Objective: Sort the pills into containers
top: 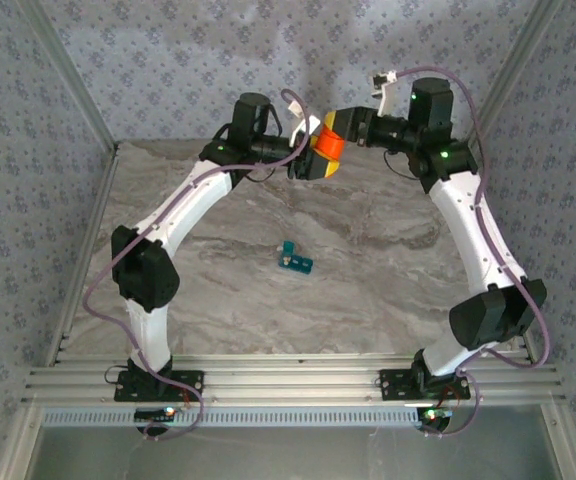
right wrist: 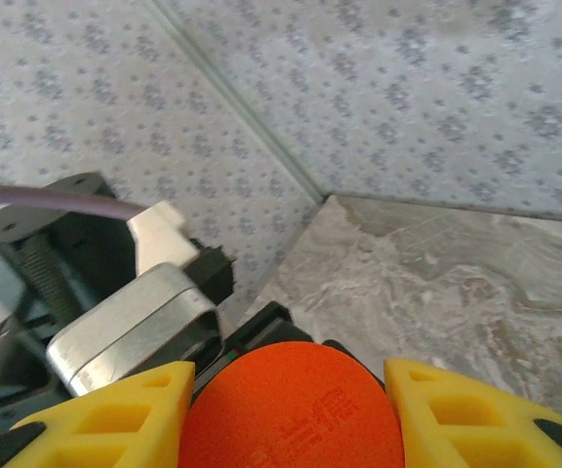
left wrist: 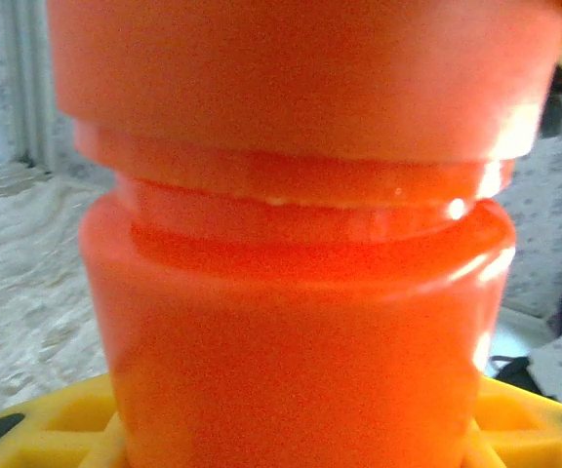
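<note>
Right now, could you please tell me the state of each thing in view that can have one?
left gripper: shut on the body of the bottle
right gripper: shut on the cap
bottle: held up off the table
cap: on the bottle
pill box: resting on the table, one end lid apparently raised
</note>
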Controlling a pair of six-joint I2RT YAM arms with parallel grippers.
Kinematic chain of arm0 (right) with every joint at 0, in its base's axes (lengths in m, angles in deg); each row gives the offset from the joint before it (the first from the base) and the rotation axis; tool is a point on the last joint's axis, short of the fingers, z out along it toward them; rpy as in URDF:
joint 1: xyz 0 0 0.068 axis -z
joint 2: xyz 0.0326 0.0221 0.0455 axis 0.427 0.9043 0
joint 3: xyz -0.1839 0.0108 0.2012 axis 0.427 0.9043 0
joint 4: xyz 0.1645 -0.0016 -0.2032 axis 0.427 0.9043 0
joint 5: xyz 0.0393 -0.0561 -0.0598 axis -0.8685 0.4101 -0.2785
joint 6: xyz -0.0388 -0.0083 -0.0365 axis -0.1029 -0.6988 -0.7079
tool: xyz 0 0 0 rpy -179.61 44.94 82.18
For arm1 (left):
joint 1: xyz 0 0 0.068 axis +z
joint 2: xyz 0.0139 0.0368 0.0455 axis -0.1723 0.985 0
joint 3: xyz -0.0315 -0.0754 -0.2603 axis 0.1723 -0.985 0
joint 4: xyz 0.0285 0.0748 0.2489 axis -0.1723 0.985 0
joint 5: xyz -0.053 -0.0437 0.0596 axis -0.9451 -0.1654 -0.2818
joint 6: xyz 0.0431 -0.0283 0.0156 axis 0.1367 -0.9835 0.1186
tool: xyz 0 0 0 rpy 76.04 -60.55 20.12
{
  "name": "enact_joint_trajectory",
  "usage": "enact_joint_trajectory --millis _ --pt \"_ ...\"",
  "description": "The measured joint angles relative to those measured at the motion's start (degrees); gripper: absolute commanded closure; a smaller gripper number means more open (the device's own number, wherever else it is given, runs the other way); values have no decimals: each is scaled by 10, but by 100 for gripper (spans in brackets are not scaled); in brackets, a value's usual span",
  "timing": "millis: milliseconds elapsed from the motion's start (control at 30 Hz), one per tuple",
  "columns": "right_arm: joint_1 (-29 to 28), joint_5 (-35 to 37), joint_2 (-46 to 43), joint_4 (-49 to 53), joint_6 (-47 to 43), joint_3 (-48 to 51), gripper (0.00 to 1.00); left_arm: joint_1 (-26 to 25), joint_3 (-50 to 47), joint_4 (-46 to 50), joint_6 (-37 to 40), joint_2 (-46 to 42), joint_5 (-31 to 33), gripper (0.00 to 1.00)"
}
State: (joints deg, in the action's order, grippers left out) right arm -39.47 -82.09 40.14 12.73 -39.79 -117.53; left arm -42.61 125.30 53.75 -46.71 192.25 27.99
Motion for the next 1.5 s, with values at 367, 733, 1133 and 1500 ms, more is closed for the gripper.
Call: enact_joint_trajectory --millis 367,733,1133,1500 --pt "-20 67 -5 3 30 40 62 -14 -70 -9 50 -26 100 100" --pt "5 25 7 25 57 2 23 -7 -70 -65 27 -27 87 100" --pt "78 -105 8 17 32 -27 14 24 -60 -96 -20 -27 2 100" --pt "71 -169 78 24 -3 -117 14 23 -2 -68 -36 -17 -73 100"
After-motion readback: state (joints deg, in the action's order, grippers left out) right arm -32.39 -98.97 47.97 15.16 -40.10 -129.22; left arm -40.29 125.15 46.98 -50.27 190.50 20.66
